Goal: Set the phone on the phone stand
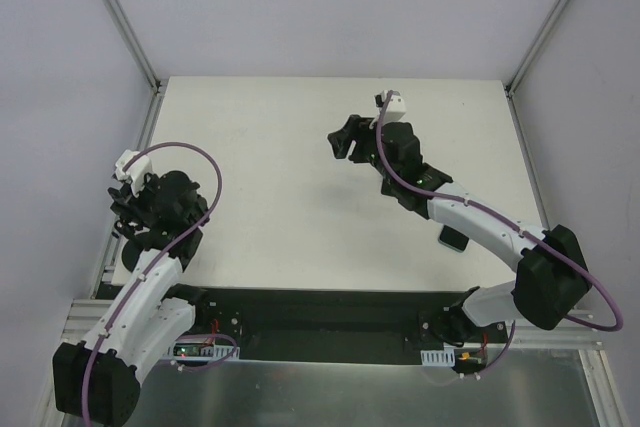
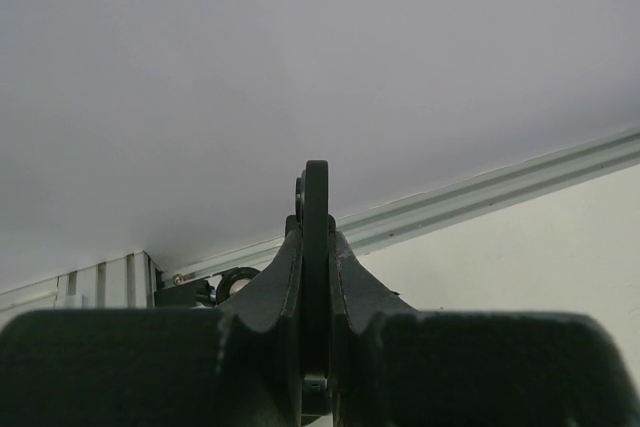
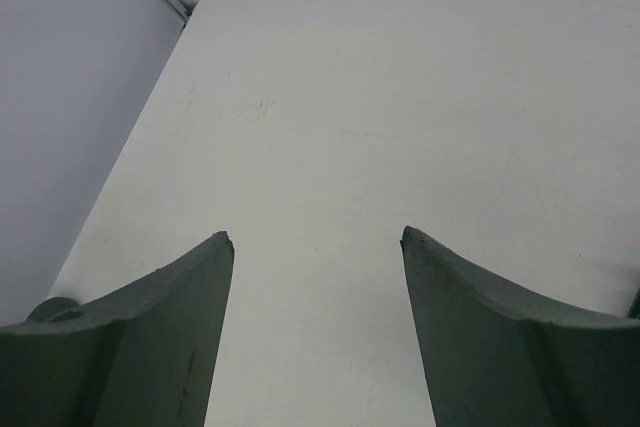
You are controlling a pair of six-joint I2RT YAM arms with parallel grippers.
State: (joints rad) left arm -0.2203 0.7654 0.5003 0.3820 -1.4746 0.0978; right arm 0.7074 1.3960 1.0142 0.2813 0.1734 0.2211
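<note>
Seemingly phone (image 1: pixel 455 239), well apart from right gripper (image 1: pixel 341 139)

layout | we are holding our right gripper (image 1: pixel 345 137) above the table (image 1: pixel 270 127), mid-width, toward the back | we are holding our left gripper (image 1: pixel 125 217) at the table's left edge, toward the front | a small object (image 1: pixel 455 239) is lying front-right on the table, partly under our right arm

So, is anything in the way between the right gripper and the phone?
Nothing in view: what looks like the phone is in the left gripper, across the table from the open right gripper, which faces out over the table.
</note>
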